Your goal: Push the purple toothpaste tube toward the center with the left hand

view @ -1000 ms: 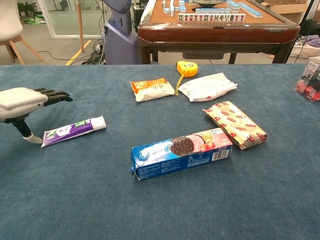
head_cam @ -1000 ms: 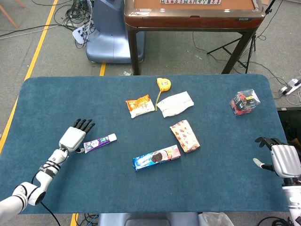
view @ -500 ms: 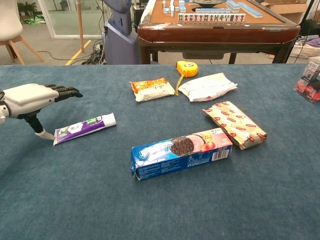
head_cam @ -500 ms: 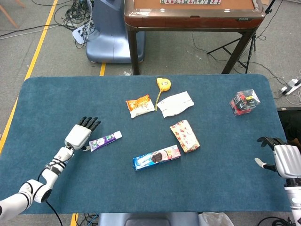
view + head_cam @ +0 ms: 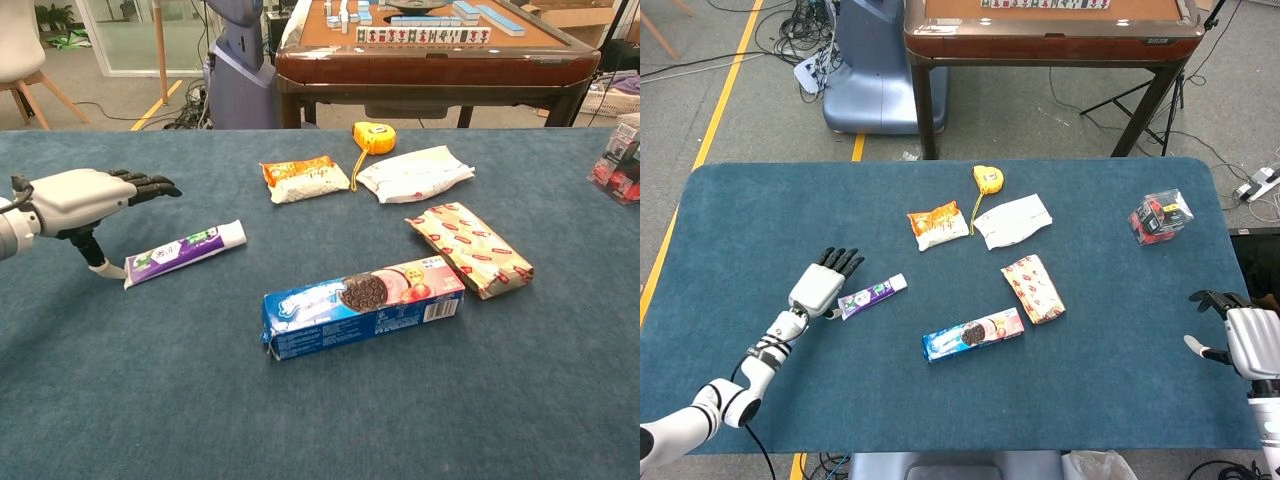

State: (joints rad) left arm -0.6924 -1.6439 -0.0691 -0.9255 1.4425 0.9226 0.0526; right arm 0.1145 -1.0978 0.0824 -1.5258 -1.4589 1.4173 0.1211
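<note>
Fingers [image 5: 150, 184] of left hand [image 5: 85, 195] outstretched beside purple toothpaste tube [image 5: 186, 253], label unreadable.

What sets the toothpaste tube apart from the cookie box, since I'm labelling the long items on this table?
The toothpaste tube is thin, flat and purple-and-white; the cookie box is thicker, squared and blue with a pink end. The tube looks shorter than the box. The tube lies toward the table's left with the left hand at its tail end; the box lies apart near the middle, with nothing touching it. Both lie flat on the blue cloth, slanted much the same way.
</note>
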